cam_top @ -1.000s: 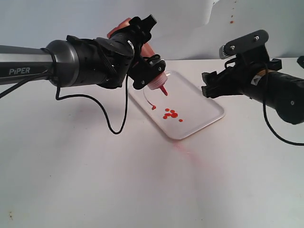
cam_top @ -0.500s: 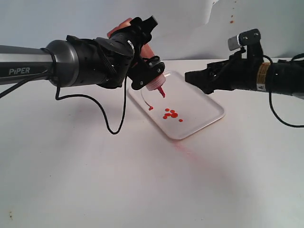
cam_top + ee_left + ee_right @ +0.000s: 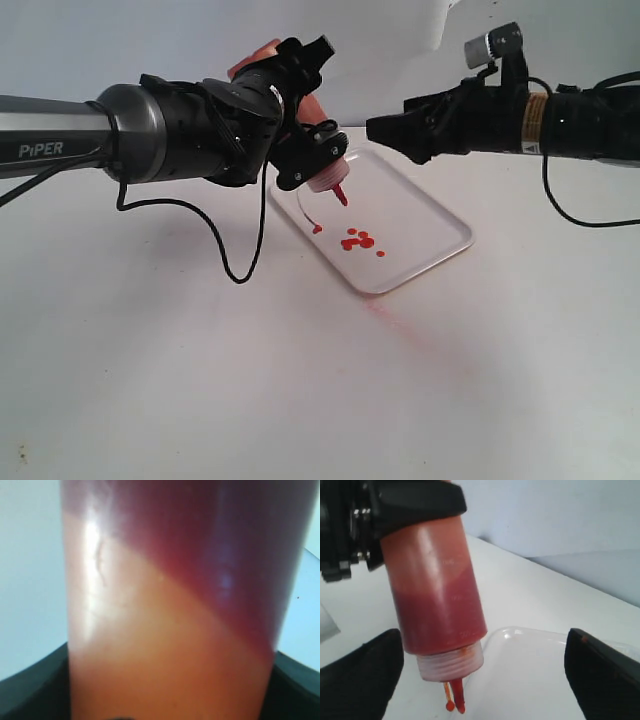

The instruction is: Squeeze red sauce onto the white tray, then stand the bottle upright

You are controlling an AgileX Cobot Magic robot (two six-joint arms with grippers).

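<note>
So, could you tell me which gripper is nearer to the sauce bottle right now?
Left. The left gripper is clamped around the bottle, holding it nozzle-down over the tray. The right gripper hangs a little way off, jaws open toward it, not touching.

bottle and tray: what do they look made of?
Bottle: looks like translucent plastic, glossy; the sauce level shows through the wall, with highlights on it. Tray: probably white plastic, glossy; bright reflections, low rounded rim; exact material unclear.
</note>
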